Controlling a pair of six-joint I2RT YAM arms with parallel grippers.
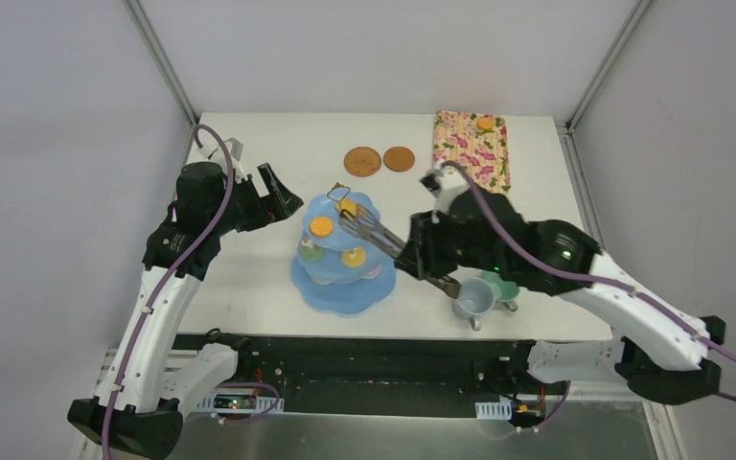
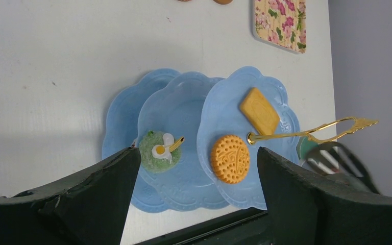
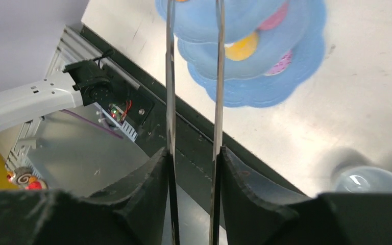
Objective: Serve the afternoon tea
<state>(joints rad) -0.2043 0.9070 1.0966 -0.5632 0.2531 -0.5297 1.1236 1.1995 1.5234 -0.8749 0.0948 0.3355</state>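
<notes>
Jaws of the right gripper [image 3: 194, 153] clenched the metal tongs [image 1: 374, 228], tips just beside the stand's [image 2: 173, 107] top tier holding two biscuits [image 2: 229, 158], best lifted clear of its gold handle [image 2: 311, 131]; the left gripper [image 1: 283, 195] gaped beside the stand.

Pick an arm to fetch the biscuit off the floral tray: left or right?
Right arm. Its jaws grip the tongs, and the tray with the biscuit lies on its side of the table. The left arm has open, empty jaws, left of the stand.
</notes>
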